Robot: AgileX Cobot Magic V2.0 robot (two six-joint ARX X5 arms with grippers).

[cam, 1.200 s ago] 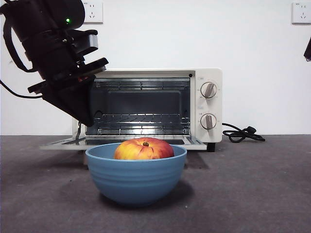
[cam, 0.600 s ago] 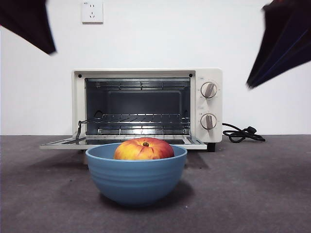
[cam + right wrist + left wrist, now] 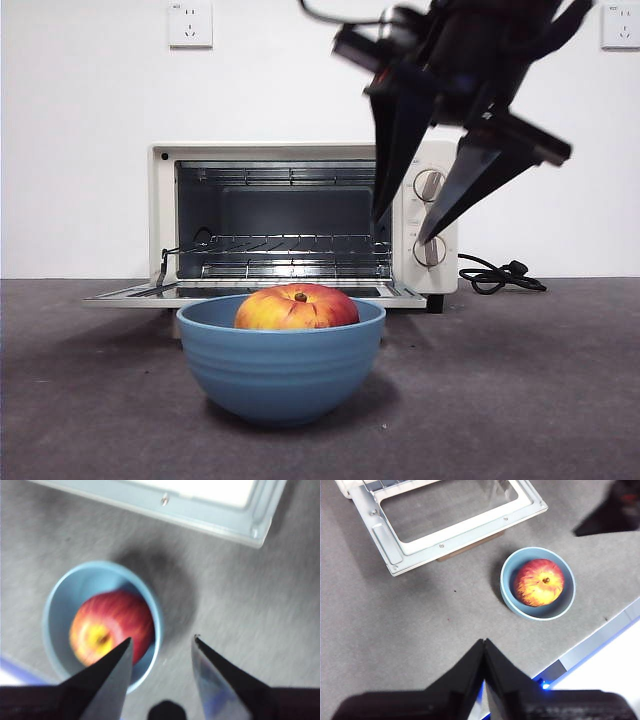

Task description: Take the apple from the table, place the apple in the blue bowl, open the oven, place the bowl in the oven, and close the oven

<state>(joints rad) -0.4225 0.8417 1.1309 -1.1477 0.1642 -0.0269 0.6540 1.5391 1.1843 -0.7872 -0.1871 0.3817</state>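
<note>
Swung in from the side, the right gripper [image 3: 402, 228] is now held above the blue bowl [image 3: 280, 365], jaws spread.
With the apple [image 3: 296, 307] bowled and the oven [image 3: 303, 220] opened, loading is judged next; the left gripper [image 3: 484, 642] is pinched closed, empty.

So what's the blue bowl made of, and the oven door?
The bowl looks like matte plastic or glazed ceramic: its blue is even and dull, with faint ridges around the outside, and the look leaves it open which. The oven door, lying open, seems to be a shiny metal frame with screws around a see-through glass pane.
</note>
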